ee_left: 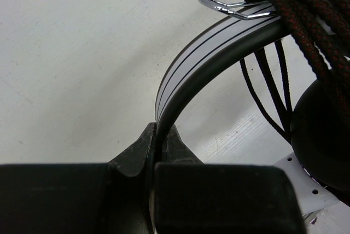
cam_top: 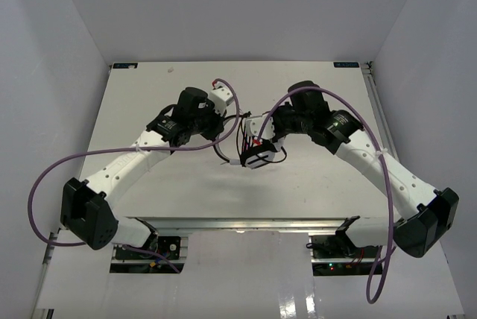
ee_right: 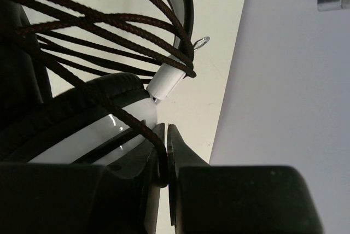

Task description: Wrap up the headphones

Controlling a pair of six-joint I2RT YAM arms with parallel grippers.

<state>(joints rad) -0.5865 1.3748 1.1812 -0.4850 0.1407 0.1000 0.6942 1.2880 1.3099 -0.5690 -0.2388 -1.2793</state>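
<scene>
Top view: the white table (cam_top: 149, 88) lies in a booth with plain pale walls (cam_top: 45, 73) on three sides and a metal rail (cam_top: 238, 223) along its near edge. The left arm (cam_top: 134, 159) and right arm (cam_top: 373, 162) reach in from the near corners, each trailing a purple cable (cam_top: 45, 185). Between their ends, near the table's middle, are the headphones (cam_top: 255, 153), with black cord around them. From up here I cannot tell how either pincer stands, nor whether the headphones touch the table.

Left wrist view: the left pincer (ee_left: 158, 146) is clamped on the white headband (ee_left: 208, 42), which arcs up to the right over bare, faintly scuffed table. Several turns of the cord (ee_left: 306, 10) lie bunched over the band's far end, beside a thin metal loop (ee_left: 229, 5). A black earcup (ee_left: 322, 130) sits at the right edge.

Right wrist view: the right pincer (ee_right: 165, 149) is pressed together with one strand of cord running between its tips. This view shows the table edge meeting a wall, and many cord strands crossing above the earcup's padded rim.
</scene>
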